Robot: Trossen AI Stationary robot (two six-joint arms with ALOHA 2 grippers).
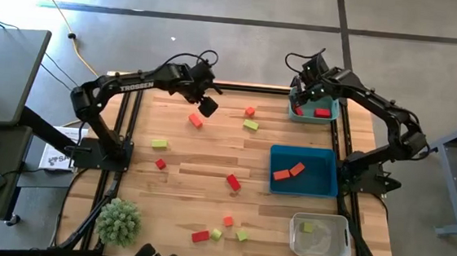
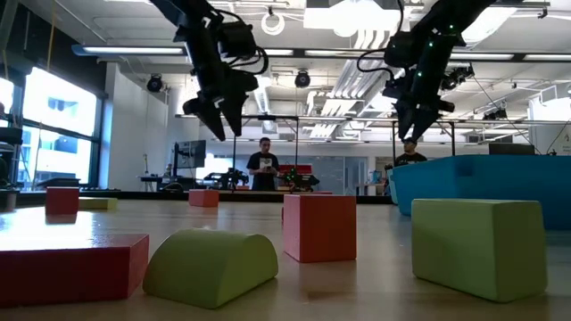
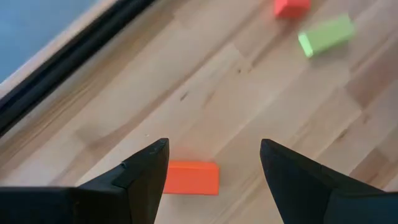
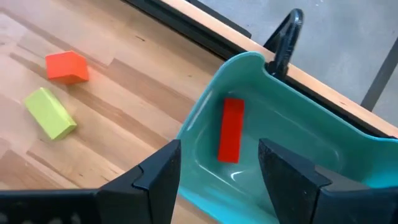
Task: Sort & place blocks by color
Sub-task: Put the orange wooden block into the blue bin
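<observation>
My left gripper (image 1: 207, 105) hangs open above the table's far left part, over an orange block (image 1: 196, 120). In the left wrist view that block (image 3: 191, 178) lies on the wood below the open fingers (image 3: 214, 168), untouched. My right gripper (image 1: 300, 97) is open and empty above the small teal bin (image 1: 328, 106) at the far right. A red bar (image 4: 231, 129) lies flat on that bin's floor. Red, orange and yellow-green blocks lie scattered on the table. In the low view both grippers, left (image 2: 219, 116) and right (image 2: 416, 116), hang well above the table.
A blue bin (image 1: 322, 181) at the right holds two orange blocks (image 1: 289, 172). A clear bin (image 1: 330, 242) at the near right holds a green block (image 1: 308, 227). A spiky green plant ball (image 1: 118, 221) sits near left. Orange (image 1: 249, 111) and green (image 1: 251, 125) blocks lie between the grippers.
</observation>
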